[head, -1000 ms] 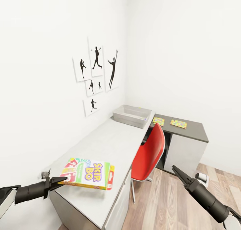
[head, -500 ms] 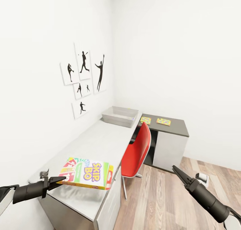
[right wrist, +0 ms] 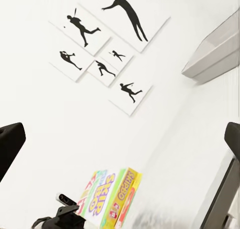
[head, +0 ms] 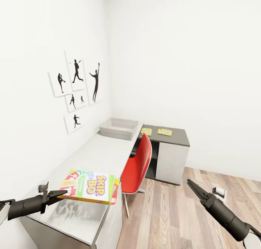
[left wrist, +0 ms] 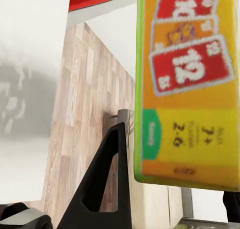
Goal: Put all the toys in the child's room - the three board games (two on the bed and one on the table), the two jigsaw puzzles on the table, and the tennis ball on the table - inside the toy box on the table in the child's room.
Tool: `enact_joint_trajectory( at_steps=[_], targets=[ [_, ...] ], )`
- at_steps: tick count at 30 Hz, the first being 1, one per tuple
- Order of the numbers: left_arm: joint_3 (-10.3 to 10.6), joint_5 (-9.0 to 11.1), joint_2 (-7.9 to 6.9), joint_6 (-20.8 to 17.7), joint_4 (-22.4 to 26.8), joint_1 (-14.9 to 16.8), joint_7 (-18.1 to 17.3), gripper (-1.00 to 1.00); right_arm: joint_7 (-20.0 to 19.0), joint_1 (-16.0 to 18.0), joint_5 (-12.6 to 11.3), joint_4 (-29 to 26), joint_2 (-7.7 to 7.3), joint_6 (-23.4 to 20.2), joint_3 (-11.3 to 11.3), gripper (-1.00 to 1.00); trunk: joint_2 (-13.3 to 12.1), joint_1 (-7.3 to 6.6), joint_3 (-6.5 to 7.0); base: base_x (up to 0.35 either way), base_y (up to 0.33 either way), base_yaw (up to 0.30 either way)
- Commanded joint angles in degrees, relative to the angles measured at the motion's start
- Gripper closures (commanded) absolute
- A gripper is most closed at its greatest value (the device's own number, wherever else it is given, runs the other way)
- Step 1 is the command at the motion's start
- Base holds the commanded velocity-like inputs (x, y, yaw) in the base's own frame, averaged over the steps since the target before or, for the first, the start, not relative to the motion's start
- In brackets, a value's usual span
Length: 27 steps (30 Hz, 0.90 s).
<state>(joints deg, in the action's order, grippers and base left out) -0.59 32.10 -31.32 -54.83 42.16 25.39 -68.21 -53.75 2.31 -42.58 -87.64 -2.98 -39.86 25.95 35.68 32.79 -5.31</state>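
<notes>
The white-and-green Skip-Bo board game box [head: 89, 186] is at the lower left of the frame, pinched at its edge by the black left gripper [head: 62, 195] over the near end of the long pale grey table [head: 101, 156]. Since a second ago the whole view has swung, so the pale grey toy box [head: 118, 128] now sits left of centre, still far off. At the lower right, the black right gripper [head: 192, 187] holds nothing, its fingers apart.

toy box [head: 119, 128] on table [head: 98, 158], chair [head: 137, 167] beside

We saw the table [head: 105, 151] along the left wall. The toy box [head: 119, 128] sat at its far end, and two jigsaw puzzles [head: 156, 131] lay on the dark section to the right.
</notes>
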Motion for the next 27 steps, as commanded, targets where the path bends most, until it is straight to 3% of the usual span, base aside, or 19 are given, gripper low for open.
enact_joint_trajectory(
  at_steps=[1,8,14,27],
  targets=[
    [0.0,0.1,-0.26,-0.4,0.0,0.0,-0.3,1.0,0.0,0.1,-0.2,0.0,0.0,-0.3,0.0,-1.0,-0.3,-0.2,0.15,0.0,0.0,-0.22],
    [0.0,0.0,-1.85,-0.3,0.0,0.0,-4.2,1.0,0.0,0.1,-0.2,0.0,0.0,-0.4,0.0,-1.0,-3.1,-1.74,1.86,0.0,0.0,-0.22],
    [0.1,0.0,-3.08,-0.3,0.0,0.0,-5.4,1.0,0.0,0.1,-0.2,0.0,-0.01,-0.4,0.1,-1.0,-5.5,-3.06,3.33,0.0,0.0,-0.217],
    [0.1,0.1,-3.46,0.4,0.0,0.0,-5.6,1.0,-0.1,0.1,-0.3,0.0,-0.08,-0.3,0.1,-1.0,-10.8,-5.91,5.86,0.0,0.0,-0.055]
  ],
)
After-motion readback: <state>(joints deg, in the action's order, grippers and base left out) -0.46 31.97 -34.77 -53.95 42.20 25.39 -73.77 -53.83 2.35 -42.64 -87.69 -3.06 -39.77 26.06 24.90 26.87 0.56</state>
